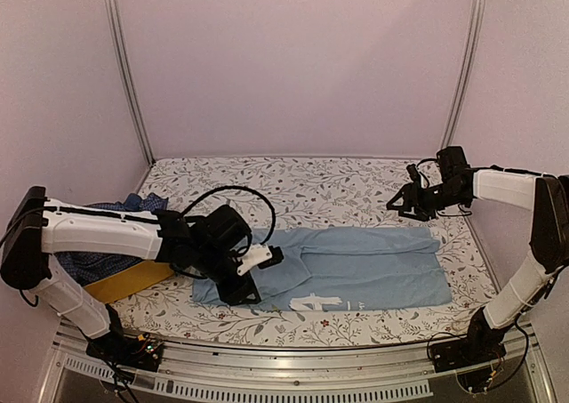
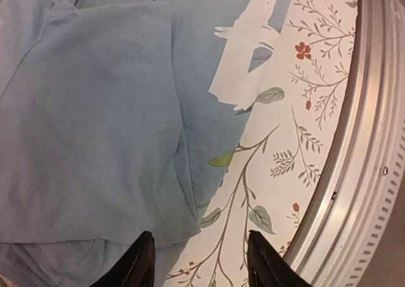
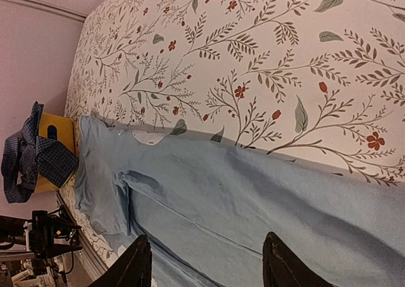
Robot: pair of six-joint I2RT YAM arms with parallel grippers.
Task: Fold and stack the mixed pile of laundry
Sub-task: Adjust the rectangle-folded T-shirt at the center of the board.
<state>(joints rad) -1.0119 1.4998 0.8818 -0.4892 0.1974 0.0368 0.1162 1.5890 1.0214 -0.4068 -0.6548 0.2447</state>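
We saw one light blue T-shirt [image 1: 356,265], one checked shirt [image 3: 35,160], one yellow basket [image 1: 124,283], one flowery table cover [image 1: 311,185], and two robot arms: a left arm [image 1: 98,229] and a right arm [image 1: 507,188].

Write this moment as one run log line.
light blue T-shirt: partly folded | left pincer: open over its sleeve | right pincer: open, empty, raised

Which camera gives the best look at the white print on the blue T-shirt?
The left wrist view: the white print is large and close. The top view shows it small at the T-shirt's near edge. The right wrist view shows no clear print.
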